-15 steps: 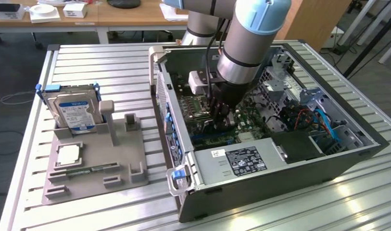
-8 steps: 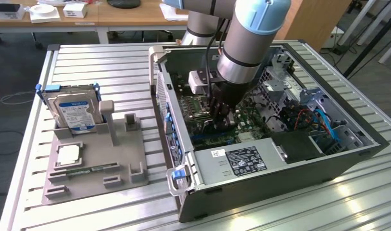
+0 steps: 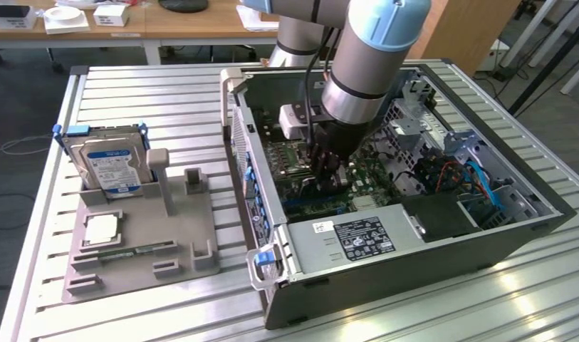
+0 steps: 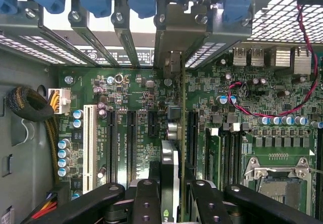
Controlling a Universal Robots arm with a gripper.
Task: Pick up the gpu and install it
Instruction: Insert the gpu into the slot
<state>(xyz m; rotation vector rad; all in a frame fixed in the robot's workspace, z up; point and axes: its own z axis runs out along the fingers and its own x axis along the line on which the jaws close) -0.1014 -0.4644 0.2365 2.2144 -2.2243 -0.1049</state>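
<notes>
Hand (image 4: 170,196) was clamped on the thin black-faced gpu card (image 4: 170,176), held edge-on over the green motherboard (image 4: 136,90) slots inside the open grey PC case (image 3: 403,274).

A hard drive (image 3: 107,165) with a blue-white label is stood upright in a grey holder tray (image 3: 142,239) at the exterior view's left. A small square chip (image 3: 100,229) and a green memory stick (image 3: 127,251) are laid flat in the tray. The tray is set on a slatted metal table (image 3: 175,85). Behind it, white boxes (image 3: 110,14) are seen on a wooden desk (image 3: 194,25).
</notes>
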